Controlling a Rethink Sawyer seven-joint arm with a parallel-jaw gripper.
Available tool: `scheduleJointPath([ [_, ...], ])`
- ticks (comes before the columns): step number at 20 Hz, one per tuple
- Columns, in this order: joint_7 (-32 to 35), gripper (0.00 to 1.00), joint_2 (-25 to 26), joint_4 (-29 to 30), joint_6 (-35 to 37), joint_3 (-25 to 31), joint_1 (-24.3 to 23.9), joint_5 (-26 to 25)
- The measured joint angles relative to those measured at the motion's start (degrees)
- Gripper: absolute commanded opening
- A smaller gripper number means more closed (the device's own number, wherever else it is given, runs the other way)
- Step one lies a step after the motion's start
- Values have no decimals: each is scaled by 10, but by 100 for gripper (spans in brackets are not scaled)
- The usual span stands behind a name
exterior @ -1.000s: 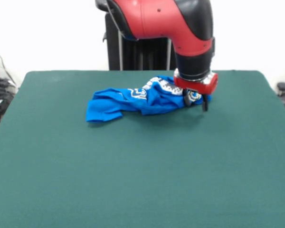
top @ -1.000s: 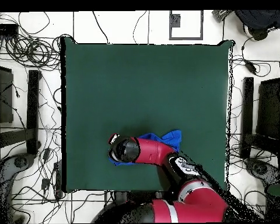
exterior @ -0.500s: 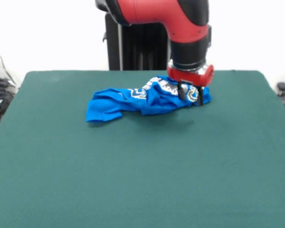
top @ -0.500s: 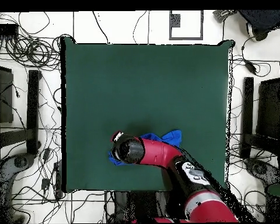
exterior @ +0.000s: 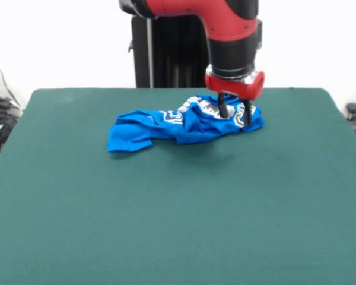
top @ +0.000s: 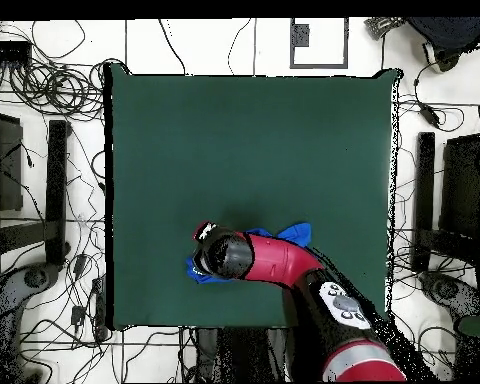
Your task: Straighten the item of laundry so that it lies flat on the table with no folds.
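Note:
The item of laundry is a bright blue T-shirt, bunched into a long crumpled heap on the far half of the table. Part of its white and grey print shows along the top folds. My gripper hangs open over the heap's right end, its two dark fingers spread apart against the cloth. In the overhead view the arm's wrist covers most of the shirt. Only blue edges of the item of laundry stick out on either side, and the gripper itself is hidden there.
The dark green table stretches wide around the shirt. Cables and black stands lie on the floor beyond the table's edges. The robot's black pedestal rises behind the far edge.
The gripper has risen a little and shifted left and away from the camera in the front view, from beside the shirt's right edge to over its right end. The shirt looks unchanged.

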Motion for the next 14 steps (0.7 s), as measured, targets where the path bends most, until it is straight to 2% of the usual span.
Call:
scheduleJointPath([
  [9,0,100,5,-5,12,-9,4,0],
  [14,0,100,23,-27,12,-36,18,0],
])
